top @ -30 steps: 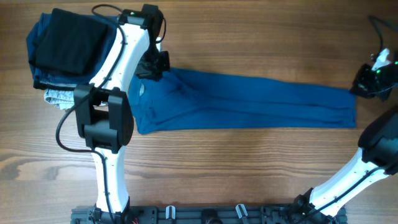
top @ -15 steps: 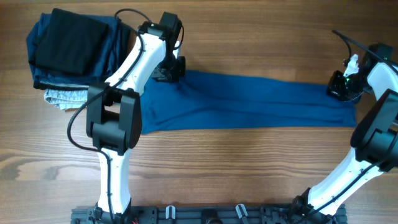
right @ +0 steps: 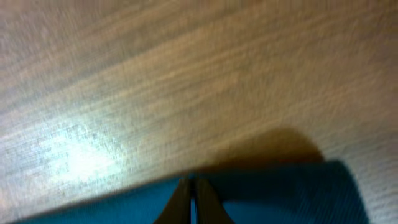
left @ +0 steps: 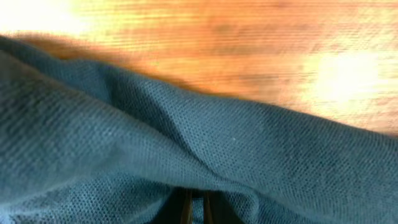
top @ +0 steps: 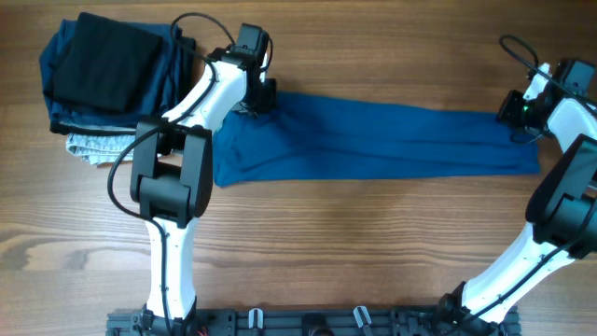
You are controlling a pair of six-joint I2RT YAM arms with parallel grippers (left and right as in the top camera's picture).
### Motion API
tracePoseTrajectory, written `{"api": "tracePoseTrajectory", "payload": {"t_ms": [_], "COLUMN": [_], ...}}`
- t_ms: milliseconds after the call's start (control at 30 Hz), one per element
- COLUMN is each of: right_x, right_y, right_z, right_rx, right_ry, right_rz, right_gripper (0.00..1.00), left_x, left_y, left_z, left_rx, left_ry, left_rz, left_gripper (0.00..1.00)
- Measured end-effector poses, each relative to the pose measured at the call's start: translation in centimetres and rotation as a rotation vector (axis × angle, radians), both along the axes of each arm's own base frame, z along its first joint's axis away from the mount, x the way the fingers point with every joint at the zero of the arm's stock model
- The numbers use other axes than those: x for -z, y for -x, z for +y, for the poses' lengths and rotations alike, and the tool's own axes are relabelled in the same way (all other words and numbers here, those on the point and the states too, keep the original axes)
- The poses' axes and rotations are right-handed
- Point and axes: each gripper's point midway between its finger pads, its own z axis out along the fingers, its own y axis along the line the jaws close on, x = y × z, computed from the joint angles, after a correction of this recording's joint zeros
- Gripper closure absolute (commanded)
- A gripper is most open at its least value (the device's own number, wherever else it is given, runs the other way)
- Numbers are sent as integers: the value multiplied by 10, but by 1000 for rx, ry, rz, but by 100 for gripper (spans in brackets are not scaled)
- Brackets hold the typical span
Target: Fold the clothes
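Two arms, one blue T-shirt [top: 373,140]: you see it lying as a long, narrow band across the middle of the counter [top: 354,243], running from about 9 o'clock to 3 o'clock in the overhead view, flat on the wood with a few shallow creases.

The left tool [top: 254,96] sits at the band's 10 o'clock corner, shut and pressing on the cloth. Its wrist view shows knit fabric gathered into a ridge that runs down into the closed tips. The right tool [top: 519,112] sits at the far 3 o'clock end, also shut and only pressing, its tips meeting on the shirt's upper edge with bare wood beyond.

Expect the shirt to handle as light, soft and limp. It has no stiffness of its own, so it will likely sag between your two holds and drag on the wood wherever it is not lifted. The knit looks grippy rather than slippery, and nothing about it is fragile. A thin pinch could catch only the top layer and let the fold underneath fall open. Your best holds are the end corners, pinched through all layers; both tools now only press with shut tips.

No bin, basket or tray is in view. At 10 o'clock on the counter a black garment [top: 103,61] rests folded on a navy piece [top: 173,70], with a grey speckled piece [top: 93,145] showing at the pile's lower edge, just beside the left arm and apart from the shirt.
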Motion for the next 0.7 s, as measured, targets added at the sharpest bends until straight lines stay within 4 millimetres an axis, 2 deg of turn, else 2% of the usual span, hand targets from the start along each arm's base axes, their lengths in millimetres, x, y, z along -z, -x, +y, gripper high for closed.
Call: {"api": "tracePoseTrajectory", "payload": {"t_ms": [200,300,367,433,467,567,633,700], "right_x": [-6,-7,-17,-35,-54,-82,-94,-101], "right_y": [-11,-9,-11,-18,-27,-28,-29,-33], "right_z": [-6,-5,-5,-4,-3,24,51,94], "right_rx": [-12,-29,-39,-53,-73,-161,-237,-340], "right_ry": [33,34,28,17,14,-17,-29,-52], "right_rz": [-51,-35,-22,-31,-60,-52,-51,-53], "right_gripper": [96,96,96,96,96,96,96,96], "left_x": [-2,-2,-4,-8,-16,-54,-91,-136], "left_y": [-22,-24,-24,-25,-28,-29,-30,-31], "left_z": [-6,-7,-7,-7,-7,-7,-6,-4], "left_rx": [54,67,68,69,69,62,59,52], "left_ry": [9,7,5,1,3,11,23,37], "left_rz": [-94,-106,-103,-100,-111,-159,-220,-299], "left_gripper": [96,96,96,96,95,94,92,91]}}
